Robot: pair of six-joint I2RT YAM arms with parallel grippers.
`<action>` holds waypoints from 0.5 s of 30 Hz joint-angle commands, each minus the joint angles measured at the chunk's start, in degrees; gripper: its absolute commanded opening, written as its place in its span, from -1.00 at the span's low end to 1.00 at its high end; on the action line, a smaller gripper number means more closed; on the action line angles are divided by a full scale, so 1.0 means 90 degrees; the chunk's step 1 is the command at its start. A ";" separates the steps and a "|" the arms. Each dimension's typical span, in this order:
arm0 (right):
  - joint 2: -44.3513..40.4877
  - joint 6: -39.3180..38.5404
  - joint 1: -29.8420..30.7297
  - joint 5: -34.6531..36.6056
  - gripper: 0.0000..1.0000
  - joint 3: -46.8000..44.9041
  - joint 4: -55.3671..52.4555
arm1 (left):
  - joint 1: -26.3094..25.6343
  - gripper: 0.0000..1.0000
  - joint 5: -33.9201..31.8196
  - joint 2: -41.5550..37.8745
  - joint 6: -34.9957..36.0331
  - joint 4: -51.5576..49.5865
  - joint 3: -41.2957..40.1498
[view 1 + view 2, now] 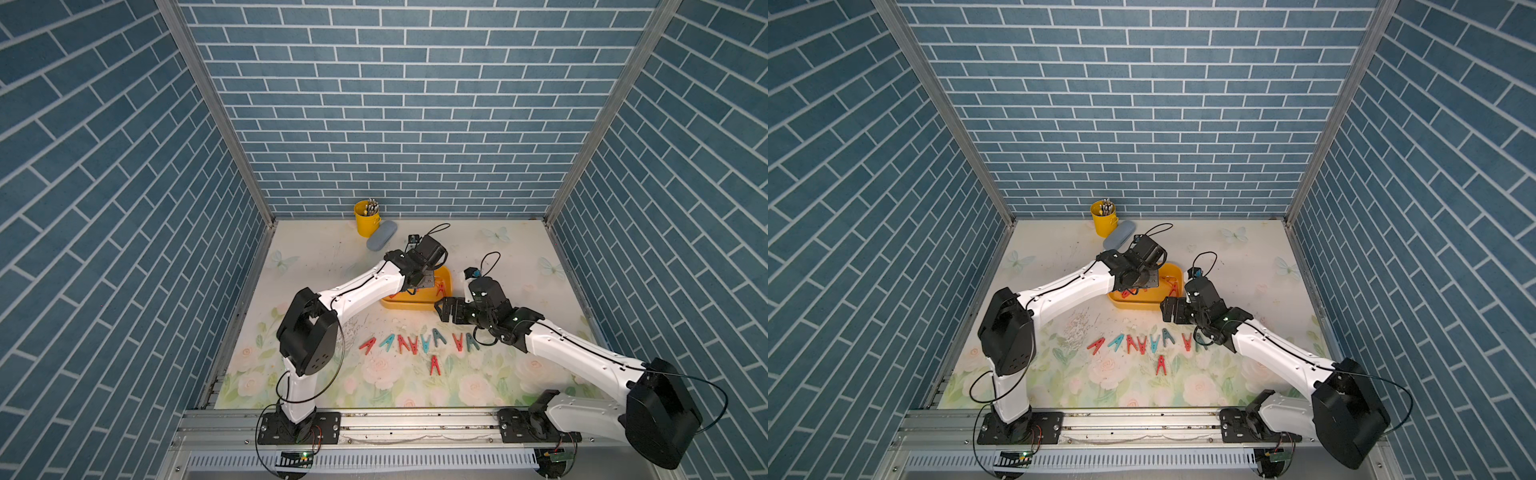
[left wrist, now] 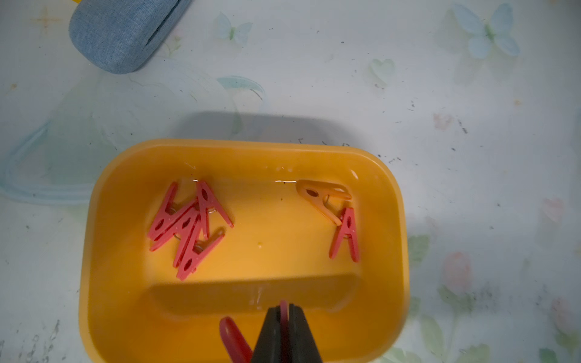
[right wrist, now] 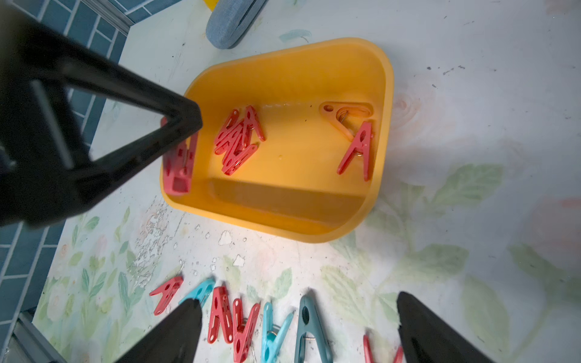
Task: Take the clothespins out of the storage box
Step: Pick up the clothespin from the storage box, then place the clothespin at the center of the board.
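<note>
The yellow-orange storage box [image 2: 103,239] [image 1: 409,306] [image 1: 1133,308] sits mid-table. My left gripper [image 2: 284,309] is raised above it and is shut on a red clothespin [image 2: 233,336] [image 3: 179,166], pinching one leg. A pile of red clothespins [image 2: 188,226] [image 3: 237,141], an orange one [image 2: 320,196] and a single red one [image 2: 345,235] lie on the box floor. My right gripper [image 3: 297,300] [image 1: 442,309] hovers open and empty beside the box, above a row of red and teal clothespins [image 1: 419,343] [image 1: 1150,343] on the table.
A yellow pen cup [image 1: 368,218] and a grey-blue oval case [image 1: 381,235] [image 2: 122,34] stand behind the box near the back wall. One red clothespin [image 1: 434,365] lies alone in front of the row. Brick-patterned walls close in three sides.
</note>
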 commanded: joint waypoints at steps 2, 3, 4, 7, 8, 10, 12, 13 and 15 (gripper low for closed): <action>-0.0592 -0.0115 -0.0021 -0.0221 0.99 -0.0331 0.0040 | -0.0401 -0.85 -0.0070 -0.0637 -0.0684 0.0222 -0.0932; -0.0751 -0.0062 -0.0021 -0.0225 0.99 -0.0430 0.0017 | -0.0527 -0.85 -0.0061 -0.0817 -0.0785 0.0330 -0.1176; -0.0884 -0.0010 -0.0021 -0.0399 0.99 -0.0525 0.0009 | -0.0640 -0.85 -0.0073 -0.0960 -0.0848 0.0415 -0.1382; -0.1392 0.0182 -0.0021 -0.0549 0.99 -0.0857 -0.0044 | -0.1040 -0.85 -0.0130 -0.1315 -0.1101 0.0559 -0.1902; -0.1526 0.0213 -0.0021 -0.0598 0.99 -0.0941 -0.0080 | -0.1194 -0.85 -0.0189 -0.1411 -0.1185 0.0586 -0.2052; -0.1757 0.0254 -0.0021 -0.0668 0.99 -0.1074 -0.0179 | -0.1486 -0.85 -0.0287 -0.1597 -0.1339 0.0645 -0.2363; -0.1934 0.0283 -0.0021 -0.0716 0.99 -0.1191 -0.0300 | -0.1789 -0.85 -0.0355 -0.1799 -0.1509 0.0796 -0.2731; -0.2013 0.0313 -0.0021 -0.0705 0.99 -0.1233 -0.0371 | -0.1909 -0.85 -0.0370 -0.1893 -0.1587 0.0905 -0.2911; -0.2226 0.0412 -0.0020 -0.0697 0.99 -0.1349 -0.0493 | -0.2170 -0.85 -0.0365 -0.2062 -0.1773 0.1156 -0.3304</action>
